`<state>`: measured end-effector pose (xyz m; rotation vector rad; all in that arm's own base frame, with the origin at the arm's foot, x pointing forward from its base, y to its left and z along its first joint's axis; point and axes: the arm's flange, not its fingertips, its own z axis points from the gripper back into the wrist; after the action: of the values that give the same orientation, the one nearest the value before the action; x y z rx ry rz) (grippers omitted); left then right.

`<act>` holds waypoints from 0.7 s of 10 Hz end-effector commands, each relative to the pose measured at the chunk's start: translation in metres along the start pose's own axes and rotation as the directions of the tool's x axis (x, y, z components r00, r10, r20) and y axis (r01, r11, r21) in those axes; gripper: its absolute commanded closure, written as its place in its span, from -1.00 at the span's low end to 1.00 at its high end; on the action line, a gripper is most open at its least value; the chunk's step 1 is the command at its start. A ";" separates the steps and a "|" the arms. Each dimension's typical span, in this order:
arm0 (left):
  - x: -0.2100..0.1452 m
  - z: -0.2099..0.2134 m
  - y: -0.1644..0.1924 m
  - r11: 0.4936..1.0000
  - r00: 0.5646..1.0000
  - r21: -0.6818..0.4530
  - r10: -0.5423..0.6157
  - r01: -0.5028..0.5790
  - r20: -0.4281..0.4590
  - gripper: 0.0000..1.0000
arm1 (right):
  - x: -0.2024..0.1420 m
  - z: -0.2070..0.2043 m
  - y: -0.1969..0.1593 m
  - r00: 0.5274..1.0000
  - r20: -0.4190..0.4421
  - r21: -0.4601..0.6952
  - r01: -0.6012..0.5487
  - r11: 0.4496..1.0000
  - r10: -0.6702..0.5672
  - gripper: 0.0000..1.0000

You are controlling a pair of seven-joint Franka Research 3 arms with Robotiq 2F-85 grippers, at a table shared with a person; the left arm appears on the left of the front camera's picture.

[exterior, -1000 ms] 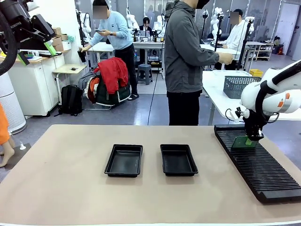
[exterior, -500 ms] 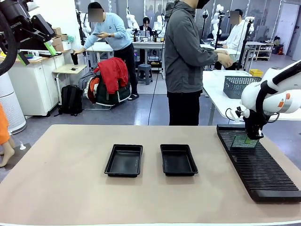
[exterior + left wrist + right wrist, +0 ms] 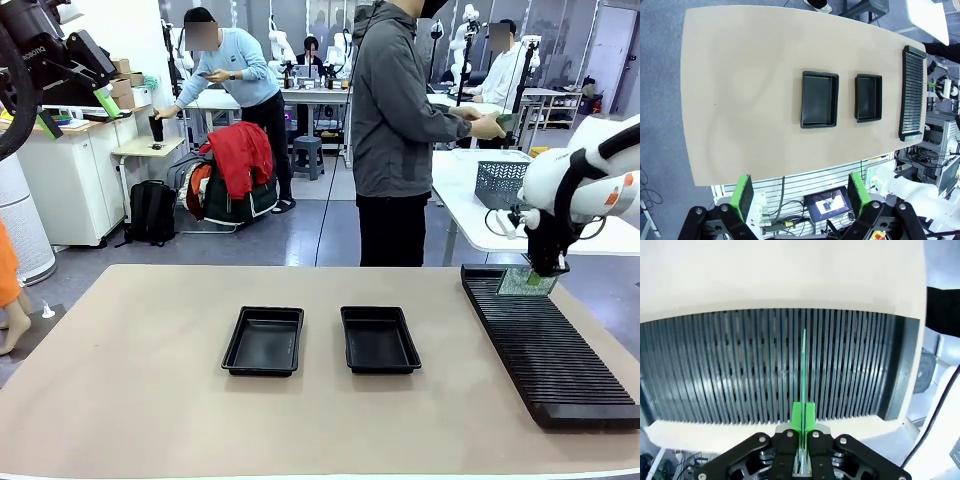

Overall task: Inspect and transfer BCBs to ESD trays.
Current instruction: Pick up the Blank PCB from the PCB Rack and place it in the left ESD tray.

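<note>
BCB [image 3: 519, 284] higher now, in R end effector [image 3: 542, 275]

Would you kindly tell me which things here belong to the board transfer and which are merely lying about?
Job: BCB, clamped in the right gripper; two ESD trays; slotted rack.
Lying about: wire mesh basket; black backpack; red jacket.

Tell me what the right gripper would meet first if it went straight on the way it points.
The right gripper points at the black slotted rack; the green board it grips would likely touch first, gap unclear.
</note>
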<state>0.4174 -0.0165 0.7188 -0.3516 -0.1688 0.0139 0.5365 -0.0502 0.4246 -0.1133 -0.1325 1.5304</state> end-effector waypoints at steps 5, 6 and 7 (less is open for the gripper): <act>-0.001 0.000 0.002 1.000 1.000 0.013 -0.003 0.003 -0.001 -1.00 | 0.002 0.143 0.014 0.998 -0.062 0.106 0.040 0.994 -0.033 1.00; -0.001 0.000 0.002 1.000 1.000 0.013 -0.003 0.003 -0.001 -1.00 | -0.001 0.159 0.016 0.998 -0.048 0.117 0.040 0.992 -0.035 1.00; -0.001 0.000 0.002 1.000 1.000 0.013 -0.003 0.003 -0.001 -1.00 | -0.003 0.168 0.016 0.998 -0.049 0.115 0.050 0.992 -0.045 1.00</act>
<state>0.4175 -0.0165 0.7187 -0.3515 -0.1687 0.0140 0.4892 -0.0536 0.5852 -0.0546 -0.0261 1.5005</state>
